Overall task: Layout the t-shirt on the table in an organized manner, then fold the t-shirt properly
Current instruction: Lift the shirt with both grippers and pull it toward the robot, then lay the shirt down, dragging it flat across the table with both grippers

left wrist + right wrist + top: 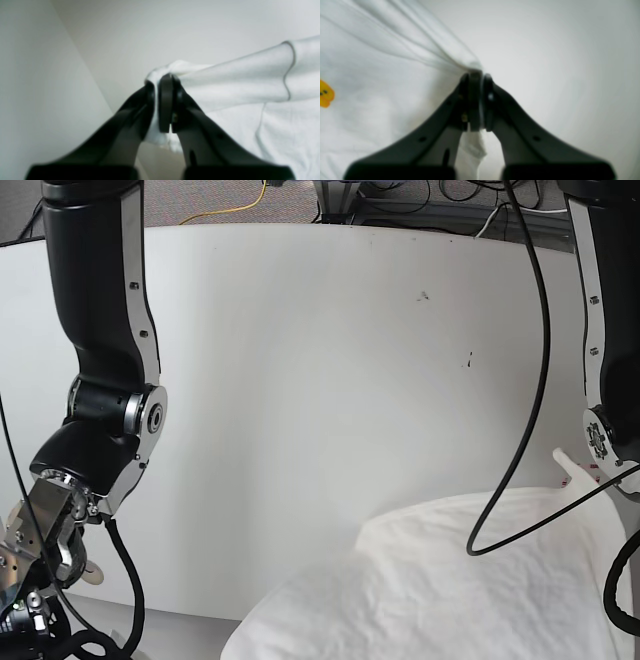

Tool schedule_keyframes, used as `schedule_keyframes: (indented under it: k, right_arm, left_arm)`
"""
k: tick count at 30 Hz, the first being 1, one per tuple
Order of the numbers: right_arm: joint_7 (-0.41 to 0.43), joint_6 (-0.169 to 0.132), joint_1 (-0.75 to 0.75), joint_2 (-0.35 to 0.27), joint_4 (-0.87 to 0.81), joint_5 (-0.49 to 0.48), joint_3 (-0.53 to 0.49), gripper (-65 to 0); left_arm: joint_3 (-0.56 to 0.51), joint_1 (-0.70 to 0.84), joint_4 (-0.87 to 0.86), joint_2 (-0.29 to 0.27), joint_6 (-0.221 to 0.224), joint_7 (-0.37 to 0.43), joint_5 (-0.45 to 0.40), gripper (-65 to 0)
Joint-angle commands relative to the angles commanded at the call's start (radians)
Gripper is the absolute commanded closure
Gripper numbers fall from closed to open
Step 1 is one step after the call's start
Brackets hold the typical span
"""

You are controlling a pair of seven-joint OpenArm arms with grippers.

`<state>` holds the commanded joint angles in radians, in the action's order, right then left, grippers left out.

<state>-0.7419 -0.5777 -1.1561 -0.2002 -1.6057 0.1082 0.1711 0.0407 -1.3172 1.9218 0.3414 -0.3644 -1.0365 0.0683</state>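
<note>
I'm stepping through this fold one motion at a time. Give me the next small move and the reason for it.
Probably draw both grippers apart and lower them. The left gripper and right gripper are each shut on a pinch of the t-shirt, which hangs bunched and creased at the near edge of the table, mostly off its open surface. Spreading should flatten it.
</note>
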Motion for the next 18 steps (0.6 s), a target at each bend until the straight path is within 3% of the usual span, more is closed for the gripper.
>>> schedule_keyframes:
  k: [7, 13, 18]
  right_arm:
    - [-0.061, 0.0, 0.157, -0.049, -0.118, -0.011, 0.006, -2.1]
    - [-0.066, 0.0, 0.361, -0.058, -0.245, -0.009, 0.011, -2.1]
    - [-0.066, -0.002, 0.54, -0.057, -0.347, -0.011, 0.083, -2.1]
  left_arm:
    - [0.015, 0.147, 0.066, -0.037, -0.005, -0.026, 0.0, 0.0]
    - [0.049, 0.327, 0.08, -0.075, -0.069, -0.026, 0.002, 0.0]
    - [0.083, 0.477, 0.097, -0.097, -0.11, -0.058, 0.002, 0.0]
